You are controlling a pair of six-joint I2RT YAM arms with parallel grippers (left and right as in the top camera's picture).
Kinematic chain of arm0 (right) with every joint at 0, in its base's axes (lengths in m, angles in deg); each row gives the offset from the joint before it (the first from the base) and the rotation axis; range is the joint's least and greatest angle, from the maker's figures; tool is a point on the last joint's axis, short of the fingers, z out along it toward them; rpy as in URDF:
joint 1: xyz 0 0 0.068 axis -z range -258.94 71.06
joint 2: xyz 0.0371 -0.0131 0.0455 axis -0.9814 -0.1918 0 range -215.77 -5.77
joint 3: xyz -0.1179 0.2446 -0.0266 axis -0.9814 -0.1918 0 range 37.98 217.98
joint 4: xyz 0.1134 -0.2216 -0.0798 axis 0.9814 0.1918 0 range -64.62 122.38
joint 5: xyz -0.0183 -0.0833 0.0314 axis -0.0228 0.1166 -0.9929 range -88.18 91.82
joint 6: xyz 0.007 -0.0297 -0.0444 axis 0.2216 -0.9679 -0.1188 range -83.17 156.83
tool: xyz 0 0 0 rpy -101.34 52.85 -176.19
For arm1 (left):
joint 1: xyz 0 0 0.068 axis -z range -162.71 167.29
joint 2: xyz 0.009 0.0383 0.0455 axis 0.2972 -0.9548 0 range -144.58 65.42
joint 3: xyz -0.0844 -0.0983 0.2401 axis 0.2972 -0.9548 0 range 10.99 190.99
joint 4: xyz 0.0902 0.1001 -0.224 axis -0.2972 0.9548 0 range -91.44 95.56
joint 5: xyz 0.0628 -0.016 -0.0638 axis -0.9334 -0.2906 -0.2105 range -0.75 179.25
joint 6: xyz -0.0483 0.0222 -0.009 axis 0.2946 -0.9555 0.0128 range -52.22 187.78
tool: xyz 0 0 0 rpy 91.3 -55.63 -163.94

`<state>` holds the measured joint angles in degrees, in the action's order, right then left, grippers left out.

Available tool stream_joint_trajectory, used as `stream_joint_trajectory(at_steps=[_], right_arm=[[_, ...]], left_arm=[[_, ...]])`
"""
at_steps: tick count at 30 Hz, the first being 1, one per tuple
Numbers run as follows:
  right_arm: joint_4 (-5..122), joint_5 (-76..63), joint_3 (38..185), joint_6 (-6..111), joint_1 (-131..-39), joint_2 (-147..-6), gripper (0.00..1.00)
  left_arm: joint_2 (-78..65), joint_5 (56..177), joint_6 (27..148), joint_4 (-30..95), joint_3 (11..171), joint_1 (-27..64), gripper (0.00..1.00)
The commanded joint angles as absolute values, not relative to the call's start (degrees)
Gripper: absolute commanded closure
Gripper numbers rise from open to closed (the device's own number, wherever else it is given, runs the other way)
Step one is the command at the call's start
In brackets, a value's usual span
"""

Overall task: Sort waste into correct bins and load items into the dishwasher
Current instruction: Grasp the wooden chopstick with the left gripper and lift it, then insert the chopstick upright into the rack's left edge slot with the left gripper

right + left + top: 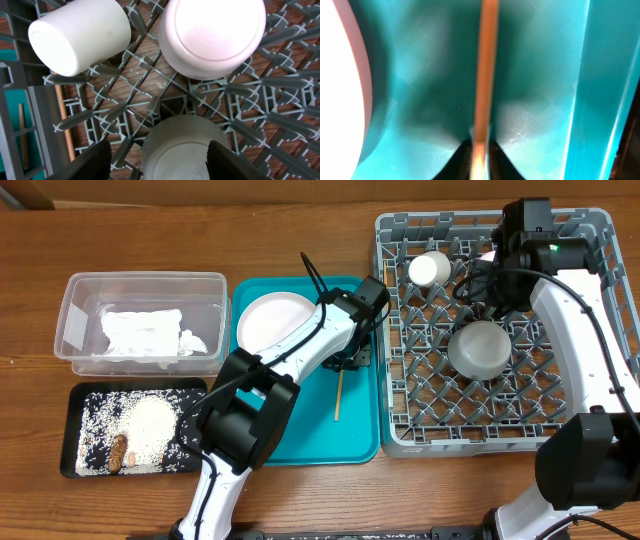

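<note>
On the teal tray (300,430) lies a thin wooden chopstick (338,395), and my left gripper (352,360) is low over its far end. In the left wrist view the dark fingers (462,160) press both sides of the chopstick (487,65); this gripper (480,150) is shut on it. The round plate (272,320) lies just to its left. In the grey dish rack (400,435) lie a cream cup (80,37), an upturned pink bowl (215,35) and an upturned grey bowl (175,150). My right gripper (162,160) hangs open over the grey bowl, fingers clear of it.
The clear tub (75,330) holds a crumpled white napkin (145,335). Rice and a brown lump (120,450) sit in the black tray (75,430). A thin wooden stick, perhaps a chopstick (62,117), lies along the rack's left inner edge.
</note>
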<state>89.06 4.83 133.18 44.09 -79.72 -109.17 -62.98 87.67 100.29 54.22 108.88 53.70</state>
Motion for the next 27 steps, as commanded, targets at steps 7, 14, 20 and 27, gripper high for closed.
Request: stream_joint_trajectory(at_steps=[7,14,20,27], right_arm=[[89.0,5.2,134.8,44.2,-79.5,-107.4,0.11],[89.0,5.2,134.8,44.2,-79.5,-107.4,0.1],[88.9,5.2,134.8,44.2,-79.5,-107.4,0.07],[88.8,5.2,134.8,44.2,-79.5,-107.4,0.06]], left_arm=[[-67.0,90.0,99.9,53.7,108.9,53.7,0.96],[-62.8,90.3,99.9,57.1,117.0,53.6,0.96],[-57.5,92.2,100.2,58.0,125.8,53.5,0.96],[-56.6,98.0,101.2,53.4,129.3,53.6,0.96]])
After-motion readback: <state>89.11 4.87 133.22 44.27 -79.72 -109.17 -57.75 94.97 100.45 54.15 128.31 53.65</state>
